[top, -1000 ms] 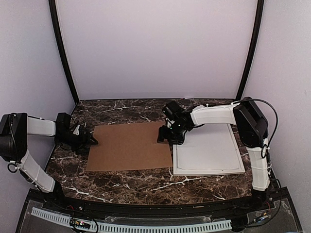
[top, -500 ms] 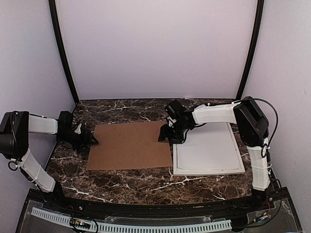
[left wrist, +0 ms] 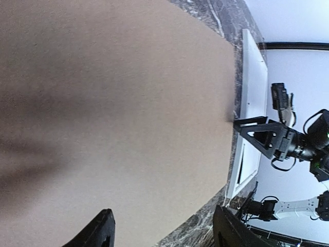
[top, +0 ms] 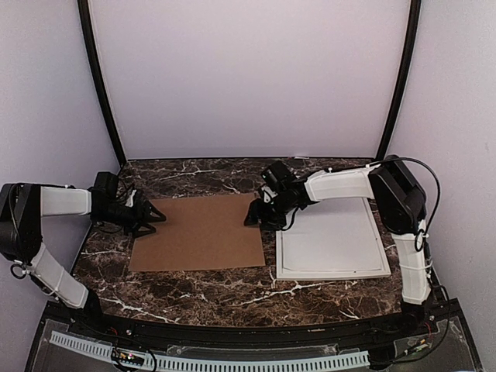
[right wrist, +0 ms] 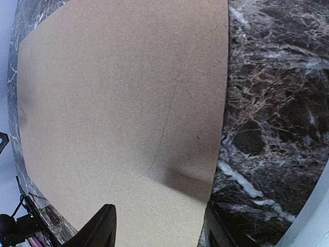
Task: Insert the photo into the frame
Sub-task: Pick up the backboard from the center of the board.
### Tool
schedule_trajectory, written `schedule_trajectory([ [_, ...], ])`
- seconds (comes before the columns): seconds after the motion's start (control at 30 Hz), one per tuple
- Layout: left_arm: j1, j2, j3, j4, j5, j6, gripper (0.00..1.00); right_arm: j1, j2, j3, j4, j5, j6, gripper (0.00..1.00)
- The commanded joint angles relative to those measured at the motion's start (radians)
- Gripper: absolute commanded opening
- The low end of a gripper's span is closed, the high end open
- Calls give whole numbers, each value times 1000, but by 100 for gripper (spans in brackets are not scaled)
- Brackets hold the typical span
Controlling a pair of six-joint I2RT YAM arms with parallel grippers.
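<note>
Frame, white, lies flat on the right side of the dark marbled counter, under the right arm's forearm. Its left edge runs just beside the right edge of the brown board, with a thin strip of counter between them. Board lies centre-left on the counter. Left hand sits low at the board's left edge, pointing right; in its wrist view the fingers stand apart, clamped on nothing, board surface stretching out beyond them. Right hand sits at the board's right edge near the far corner, pointing left; fingers spread, board edge running between them. Contact with the board: none for the left hand, cannot tell for the right hand
</note>
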Motion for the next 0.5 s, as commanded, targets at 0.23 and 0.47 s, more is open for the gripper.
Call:
schedule_trajectory([
  [0.23, 2, -111, 83, -129, -128, 65, 69, 13, 41, -24, -18, 7, -7, 59],
  [0.47, 2, -68, 136, -220, -455, 150, 80, 23, 31, 21, -91, 101, -41, 63],
])
